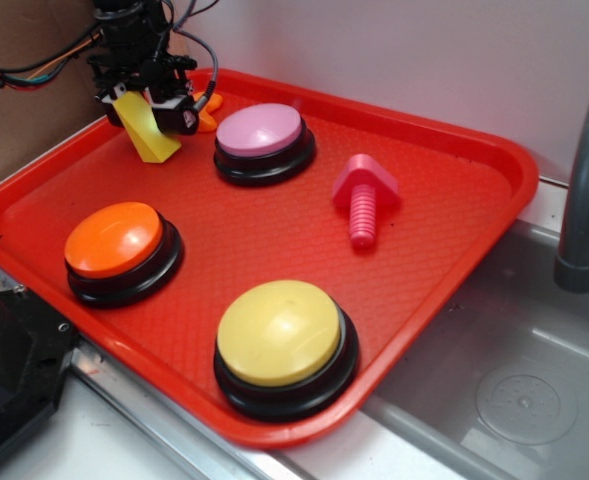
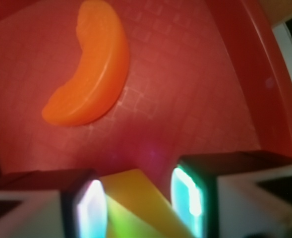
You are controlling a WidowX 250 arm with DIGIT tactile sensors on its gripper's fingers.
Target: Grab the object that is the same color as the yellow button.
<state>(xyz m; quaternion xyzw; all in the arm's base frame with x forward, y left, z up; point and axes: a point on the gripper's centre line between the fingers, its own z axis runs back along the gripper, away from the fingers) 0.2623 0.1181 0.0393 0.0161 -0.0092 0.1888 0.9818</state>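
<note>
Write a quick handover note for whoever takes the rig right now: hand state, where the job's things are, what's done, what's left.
Hand: at the tray's far left corner, closing on the yellow block; the wrist view shows the block between both fingers.
Block: looks tilted; whether its lower end touches the tray is unclear.
Yellow button: front of the tray, untouched.
Orange slice: lies beside the hand, apart from it.
Done: matching block between the fingers.
Left: finish the grip; lift it clear, if a lift is wanted.

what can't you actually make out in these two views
- Exterior: orange curved piece, mostly behind the gripper.
- Exterior: whether the yellow wedge block touches the red tray.
- Wrist: wedge's lower part, cut by the frame edge; finger pads blurred by glare.
- Wrist: all buttons and the pink bolt out of frame.
</note>
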